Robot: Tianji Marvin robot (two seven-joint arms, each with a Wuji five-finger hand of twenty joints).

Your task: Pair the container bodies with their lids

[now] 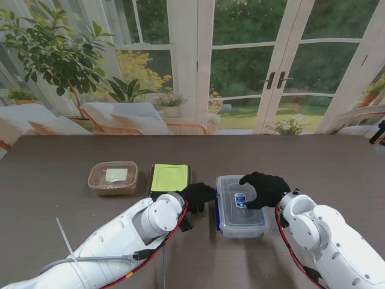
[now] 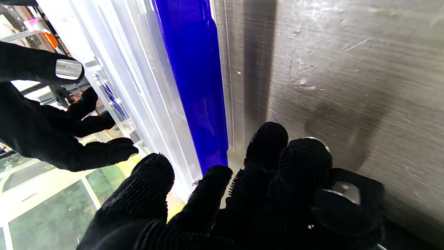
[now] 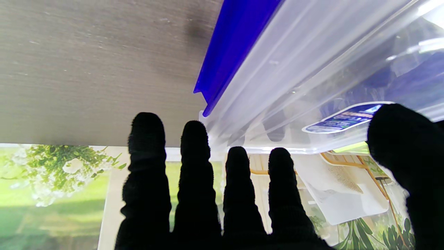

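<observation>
A clear rectangular container (image 1: pixel 240 211) with its clear lid on and blue side clips (image 2: pixel 194 86) stands at the table's middle. My right hand (image 1: pixel 264 188) hovers over the lid's far end, fingers (image 3: pixel 194 180) straight and thumb apart, holding nothing; the lid's blue label (image 3: pixel 347 118) lies beside the thumb. My left hand (image 1: pixel 197 194) sits just left of the container, its fingertips (image 2: pixel 215 177) close to the blue clip, fingers extended and empty. The clear wall (image 2: pixel 138 86) fills much of the left wrist view, with the right hand (image 2: pixel 52 121) beyond it.
A black box with a yellow-green lid (image 1: pixel 169 177) stands just beyond my left hand. Farther left is a brownish clear tub (image 1: pixel 113 177) with its lid on. The dark wooden table (image 1: pixel 337 162) ends at the windows; a white cable tie (image 1: pixel 64 236) sticks up from my left arm.
</observation>
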